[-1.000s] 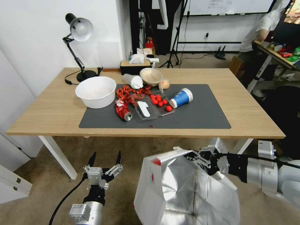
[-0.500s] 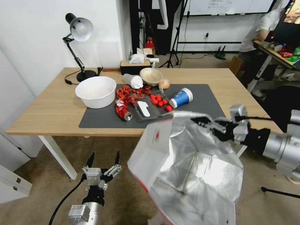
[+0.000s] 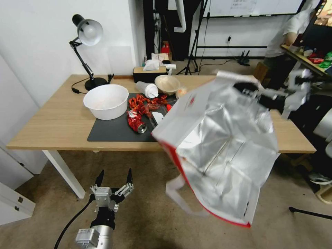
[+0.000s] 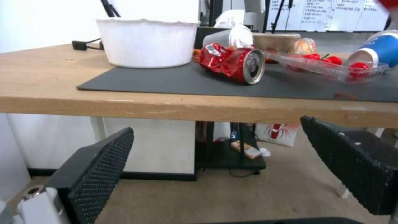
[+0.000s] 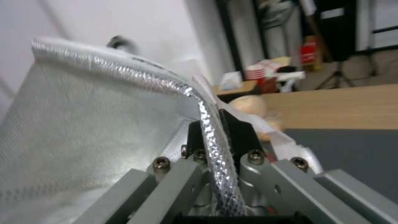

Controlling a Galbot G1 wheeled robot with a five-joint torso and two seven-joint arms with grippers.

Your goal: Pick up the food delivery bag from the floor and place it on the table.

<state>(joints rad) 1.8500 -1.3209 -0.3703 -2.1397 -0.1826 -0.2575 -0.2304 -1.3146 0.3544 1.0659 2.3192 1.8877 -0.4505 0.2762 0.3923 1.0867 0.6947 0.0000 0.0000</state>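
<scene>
1. The large boxy white food delivery bag (image 3: 221, 148) with red edging and crinkly silver foil lining hangs in the air at the centre right of the head view, tilted, its open foil interior facing the camera, clear of the worn beige-brown floor (image 3: 145, 214).
2. The right gripper (image 3: 254, 92), in the upper right of the head view, has its jaws pressed together on the bag's top rim. In the right wrist view the foil rim (image 5: 207, 124) runs straight between the 2 black jaws, pinched there.
3. The bag's body hangs below and to the left of that grip. It overlaps the right part of the light wood worktop (image 3: 58, 121) and hides part of the dark grey mat (image 3: 110, 133). Its lower red corner hangs in front of the worktop's near edge.
4. A white strap handle (image 3: 178, 193) dangles loose at the bag's lower left.
5. The left gripper (image 3: 114, 180) sits low at the bottom left of the head view, jaws spread and holding nothing, below the worktop's edge.
6. On the mat lie a round white bowl (image 3: 105, 101) and a crushed red drinks can (image 4: 238, 63), with a black desk lamp (image 3: 86, 41) at the upper left.
</scene>
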